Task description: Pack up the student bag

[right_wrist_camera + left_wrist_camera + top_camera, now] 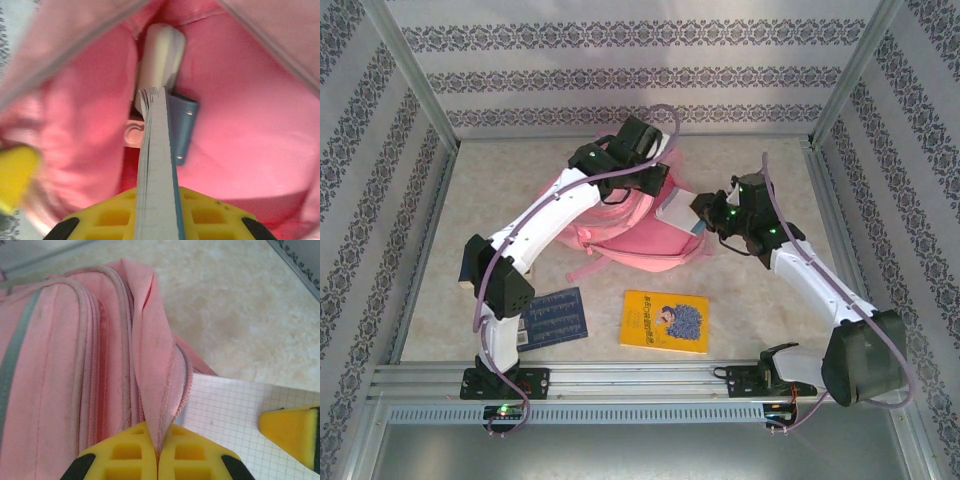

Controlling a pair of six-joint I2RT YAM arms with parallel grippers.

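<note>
While left gripper [157,442] pinches student bag [60,365] rim | right gripper [157,205] clamps notebook [156,140] | right wrist: bag interior

Robot manipulation lab cell. Two arms are standing bolted to an aluminium rail [640,378] behind the left gripper [655,183] and right gripper [708,215]. Aluminium frame posts [410,72] are carrying wallpapered panels [640,75] beyond and to either side of the jaws, enclosing the marble-look tabletop [500,185] beneath them. School props are sitting inside: the student bag [630,235], pinched in the left jaws, and a squared-paper notebook [235,420], clamped in the right.
</note>
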